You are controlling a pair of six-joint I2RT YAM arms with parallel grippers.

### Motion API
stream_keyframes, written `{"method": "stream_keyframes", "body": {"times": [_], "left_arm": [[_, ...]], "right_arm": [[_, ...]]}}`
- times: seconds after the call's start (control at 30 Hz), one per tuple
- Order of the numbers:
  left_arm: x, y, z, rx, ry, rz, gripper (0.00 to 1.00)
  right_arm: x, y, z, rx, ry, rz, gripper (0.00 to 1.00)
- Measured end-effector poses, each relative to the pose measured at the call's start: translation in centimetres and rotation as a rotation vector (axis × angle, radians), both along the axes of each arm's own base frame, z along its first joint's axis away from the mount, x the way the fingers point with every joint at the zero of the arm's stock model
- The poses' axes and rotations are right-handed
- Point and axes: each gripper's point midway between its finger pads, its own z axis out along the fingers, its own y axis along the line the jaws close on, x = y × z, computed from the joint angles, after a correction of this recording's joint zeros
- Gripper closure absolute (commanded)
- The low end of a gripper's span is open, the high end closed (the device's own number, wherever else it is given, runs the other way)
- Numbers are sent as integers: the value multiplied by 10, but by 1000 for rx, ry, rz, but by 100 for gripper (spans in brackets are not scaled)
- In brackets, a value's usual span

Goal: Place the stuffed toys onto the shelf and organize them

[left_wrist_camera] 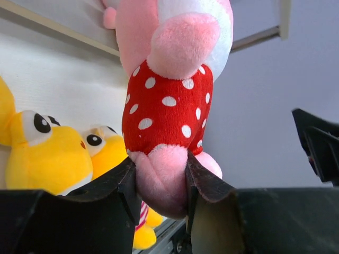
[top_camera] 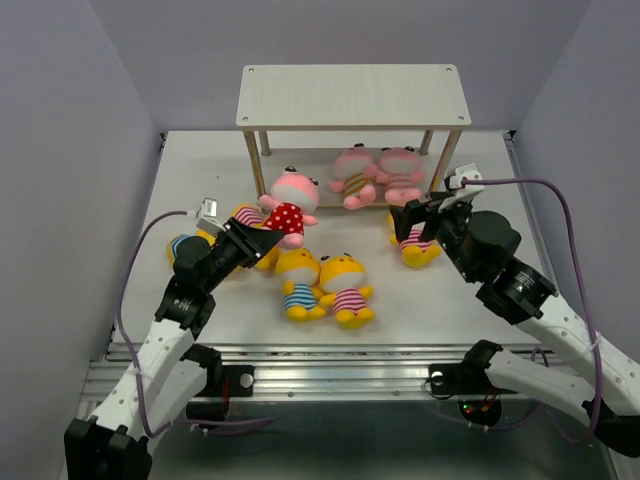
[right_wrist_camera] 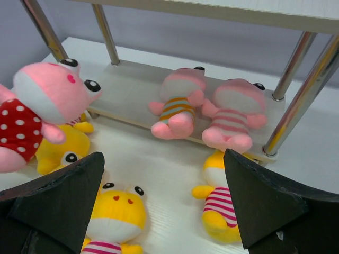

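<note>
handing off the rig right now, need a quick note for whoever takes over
Left gripper: shut on the red dotted pink toy, by its leg, in front of the shelf.
Right gripper: open, over a yellow toy by the shelf's right legs.
Done: two pink striped toys lie on the lower tier; top tier bare.
Left: shelve the held toy, then the five yellow ones: two in the middle, two at the left.

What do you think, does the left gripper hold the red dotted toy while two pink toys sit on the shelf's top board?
Wrong board: the right wrist view shows the two pink toys on the shelf's lower board. The left gripper does hold the red dotted toy.
</note>
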Motion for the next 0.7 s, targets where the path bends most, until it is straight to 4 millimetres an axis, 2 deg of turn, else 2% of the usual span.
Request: {"method": "stream_keyframes", "body": {"times": [0.07,0.13,0.2,0.4,0.53,0.7], "left_arm": [[9,-3,-6,0,22,18,100],[18,-7,-22,9,79,45,100],[22,-13,-29,11,103,67,100],[36,-22,-28,-43,79,167,100],[57,-23,-41,-29,95,231,100],[86,-33,-62,3,129,256,100]], "right_arm": [[-3,-4,1,37,-3,-13,0],[-3,-6,0,59,-3,-25,0],[-2,-5,-6,61,10,-30,0],[-2,-7,-23,59,41,-46,0],[-5,-13,-17,86,25,-65,0],[-13,-29,-7,127,-11,-99,0]]}}
